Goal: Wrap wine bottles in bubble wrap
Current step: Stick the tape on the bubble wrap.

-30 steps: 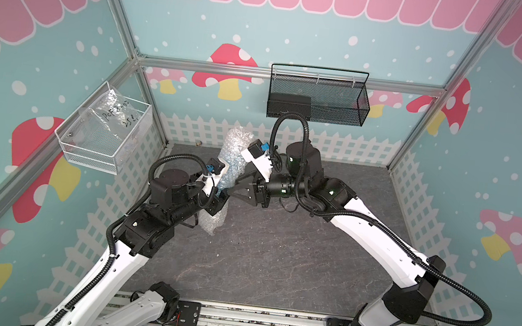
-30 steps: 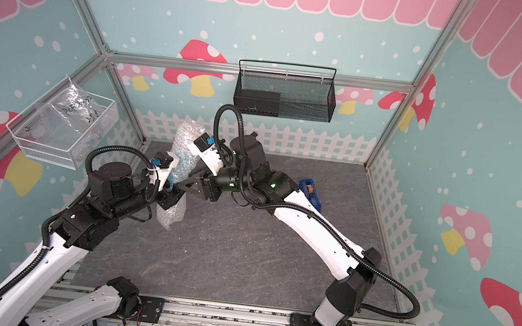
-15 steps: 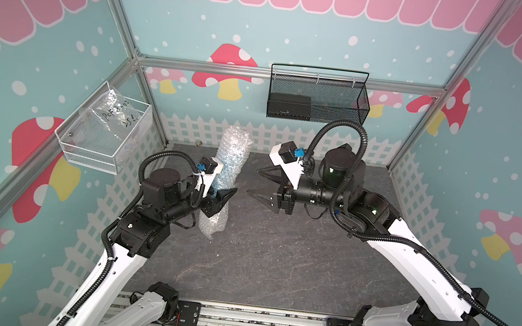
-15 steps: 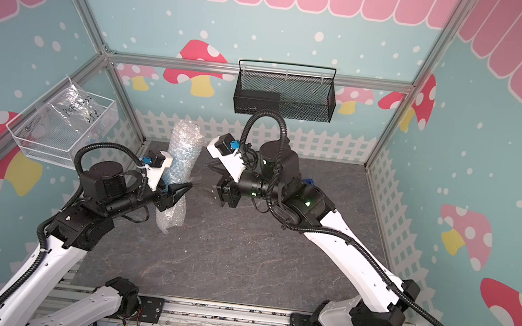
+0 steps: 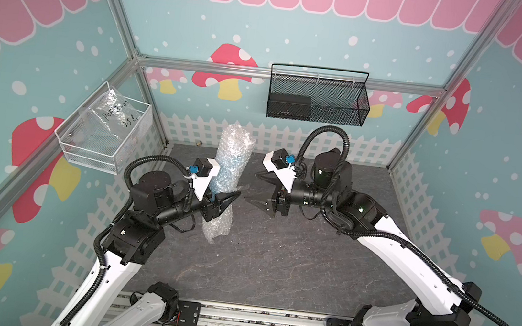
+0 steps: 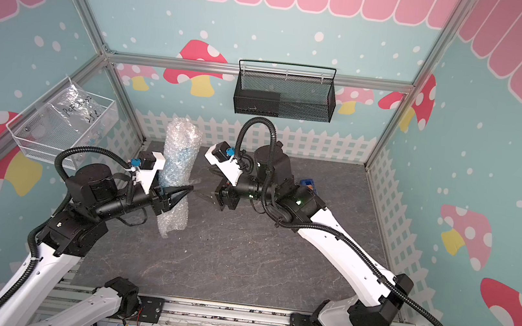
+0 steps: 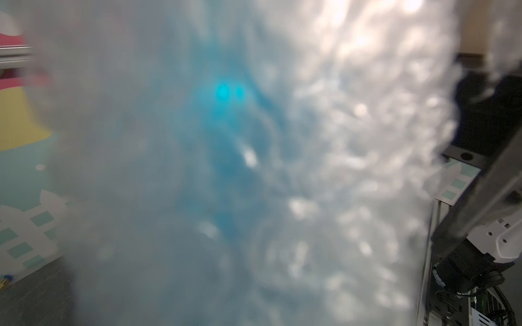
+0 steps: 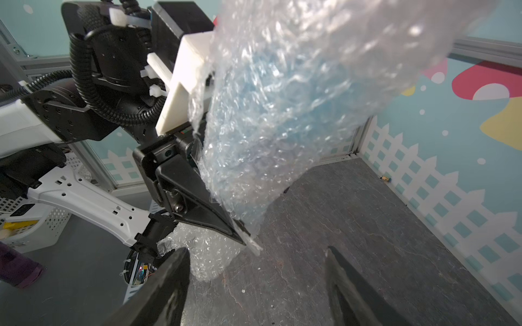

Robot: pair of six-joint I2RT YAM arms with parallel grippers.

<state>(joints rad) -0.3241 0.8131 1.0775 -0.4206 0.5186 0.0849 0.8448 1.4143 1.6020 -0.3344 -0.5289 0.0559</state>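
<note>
The bubble wrap (image 5: 233,153) (image 6: 182,147) forms a tall tube standing nearly upright at the back left of the mat. The wine bottle's blue liquid (image 5: 224,177) (image 8: 282,98) shows dimly through it. My left gripper (image 5: 231,198) (image 6: 184,191) is shut across the tube's lower middle, one black finger (image 8: 203,214) lying against the wrap. The wrap (image 7: 339,141) fills the left wrist view, with a blue blur of the bottle (image 7: 226,135), and hides the jaws there. My right gripper (image 5: 251,186) (image 6: 204,182) (image 8: 255,249) stands open just right of the tube, holding nothing.
A white wire basket (image 5: 85,152) with a crinkled clear bag hangs on the left wall. A black mesh basket (image 5: 340,112) hangs on the back wall. A blue tape dispenser (image 6: 308,184) lies behind the right arm. White fence panels edge the mat.
My right gripper has let go of the wrapped tube, opened wide and drawn back to the right. The left gripper keeps its hold, and the tube now stands straighter.
</note>
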